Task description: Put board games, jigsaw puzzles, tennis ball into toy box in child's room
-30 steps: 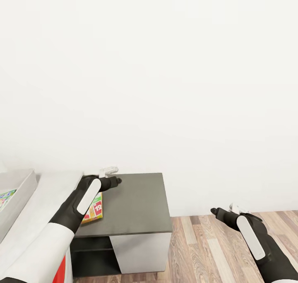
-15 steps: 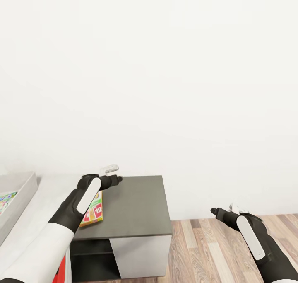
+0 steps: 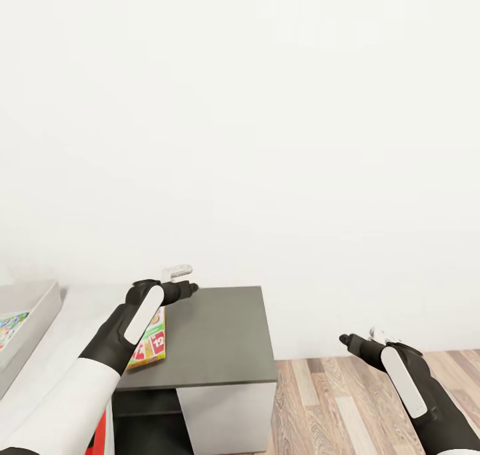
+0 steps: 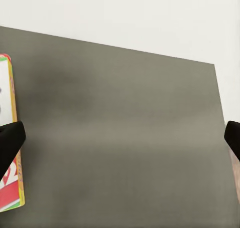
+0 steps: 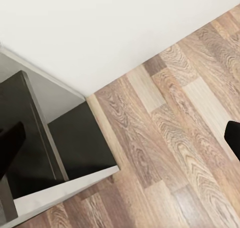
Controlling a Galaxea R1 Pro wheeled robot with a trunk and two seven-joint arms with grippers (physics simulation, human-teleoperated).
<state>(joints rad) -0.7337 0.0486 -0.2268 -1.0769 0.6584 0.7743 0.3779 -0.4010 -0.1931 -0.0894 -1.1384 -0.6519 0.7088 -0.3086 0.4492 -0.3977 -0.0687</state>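
A yellow-green Skip-Bo board game [image 3: 151, 338] lies flat on the dark grey side unit [image 3: 213, 335], partly under my left forearm. Its edge also appears in the left wrist view as the Skip-Bo box [image 4: 8, 138]. My left gripper [image 3: 183, 280] hovers open just above the unit's back left corner, near the box's far end; the left gripper [image 4: 120, 138] has nothing between its fingers. The toy box [image 3: 39, 305] sits at the far left on the pale table [image 3: 80, 315], holding a bright patterned jigsaw puzzle [image 3: 9, 326]. My right gripper [image 3: 361, 338] hangs open over the floor.
A white wall rises directly behind the side unit. Wood-plank floor [image 3: 347, 402] spreads to the right of the unit and under my right gripper [image 5: 122, 140]. The unit's open dark shelf [image 5: 75, 148] faces the floor. Something red [image 3: 99, 435] shows beneath my left arm.
The whole picture has shifted: the side unit and toy box sit slightly lower, so the camera moved. Both arms keep their pose, grippers still open.
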